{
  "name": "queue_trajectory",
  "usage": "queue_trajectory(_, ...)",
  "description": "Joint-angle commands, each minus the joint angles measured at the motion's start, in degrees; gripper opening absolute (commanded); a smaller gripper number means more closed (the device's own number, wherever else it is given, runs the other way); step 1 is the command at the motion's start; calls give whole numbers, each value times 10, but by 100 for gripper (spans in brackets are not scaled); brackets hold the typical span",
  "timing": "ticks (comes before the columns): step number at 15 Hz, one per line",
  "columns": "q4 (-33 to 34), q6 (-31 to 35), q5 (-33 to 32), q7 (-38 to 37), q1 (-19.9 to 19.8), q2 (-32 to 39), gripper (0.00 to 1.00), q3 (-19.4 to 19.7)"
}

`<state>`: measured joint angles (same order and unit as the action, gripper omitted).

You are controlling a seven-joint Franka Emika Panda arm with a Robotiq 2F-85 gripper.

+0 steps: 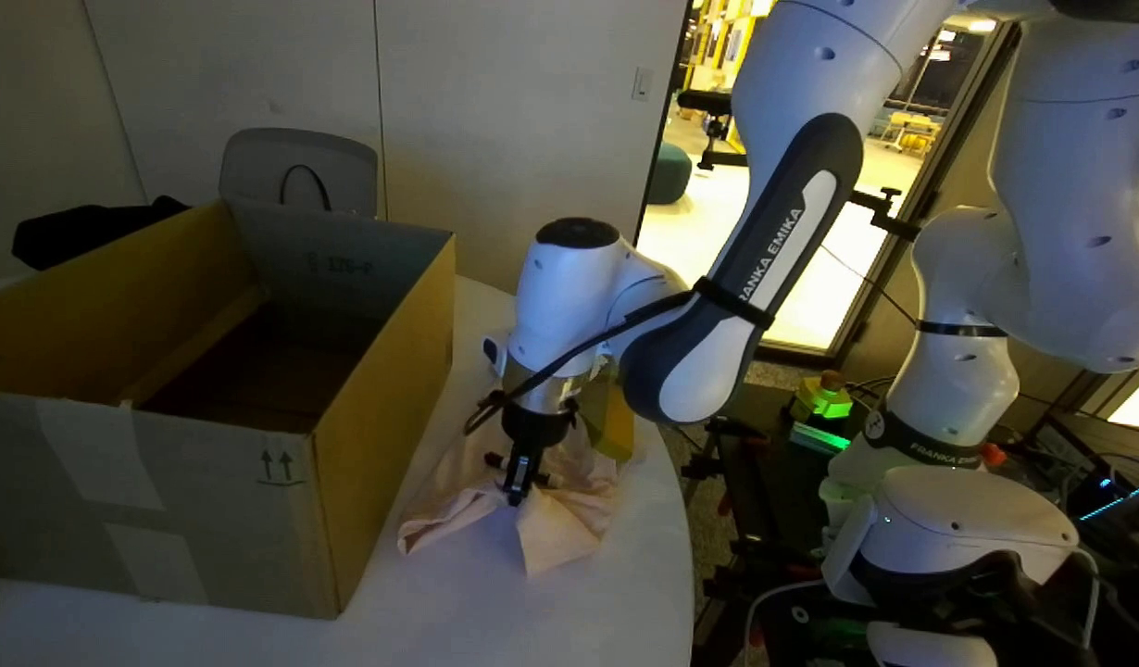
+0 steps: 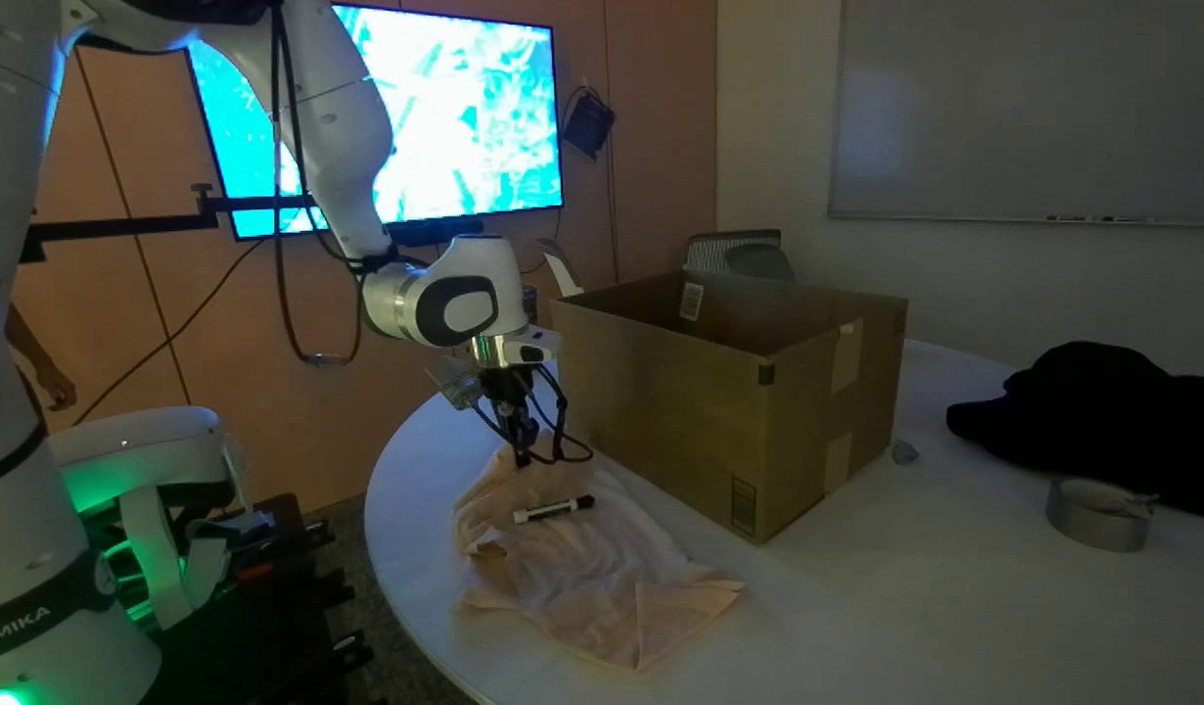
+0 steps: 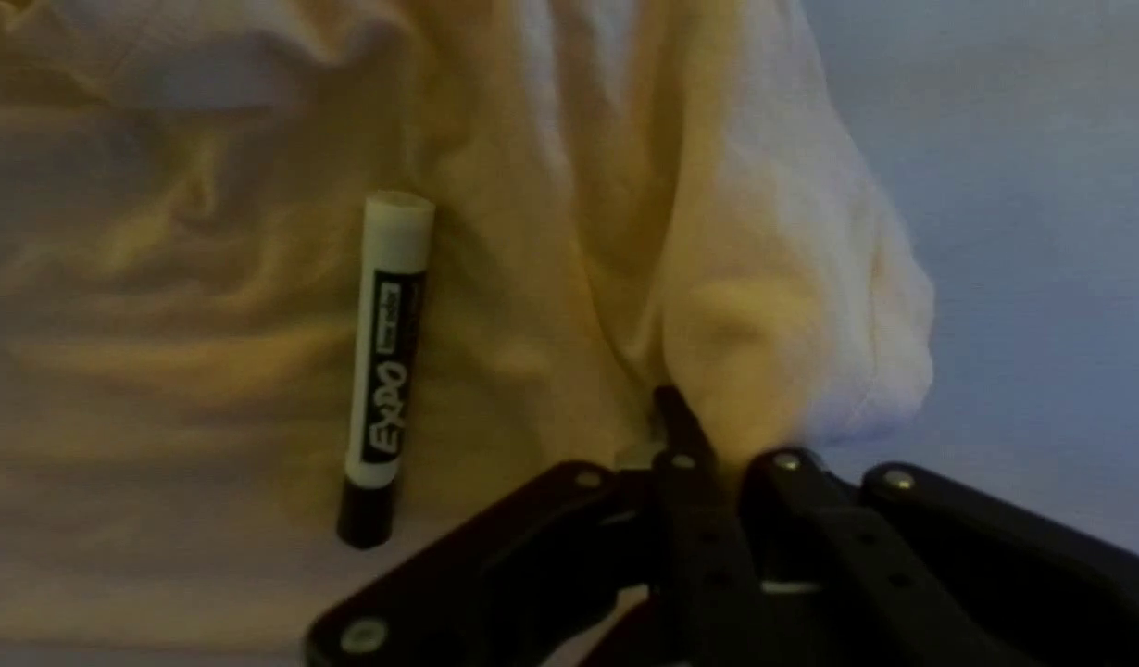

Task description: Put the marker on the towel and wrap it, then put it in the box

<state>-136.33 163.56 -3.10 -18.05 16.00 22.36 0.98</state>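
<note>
Currently, we see the black two-fingered gripper [image 3: 727,454] pinched narrowly on an edge fold of the peach cloth towel [image 3: 495,306], which we judge limp, light and best taken by gathered folds, lest the smooth white-and-black cylindrical marker [image 3: 385,371] lying loose on it roll.

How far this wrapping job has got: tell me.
Done: the white, black-capped cylindrical marker lies on the peach cloth towel. Under way: the black hand pinches a towel fold beside the marker, apparently to wrap it. Left: covering the marker, which lies exposed, then putting both in the open brown cardboard box alongside.
</note>
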Motion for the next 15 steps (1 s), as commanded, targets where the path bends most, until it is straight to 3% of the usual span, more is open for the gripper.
queue_trajectory(1, -64, 28, -7, -13, -13, -73, 3, 29)
queue_trajectory(7, -90, 18, -4, -34, -57, -72, 3, 77)
queue_trajectory(9, -86, 14, 16, -22, -80, -58, 3, 69)
queue_trajectory(10, -84, 17, 29, -13, -93, -50, 32, 60)
queue_trajectory(11, -83, 14, 43, -3, -105, -50, 33, 52)
queue_trajectory(15, -88, 25, 73, 28, -133, -57, 62, 31)
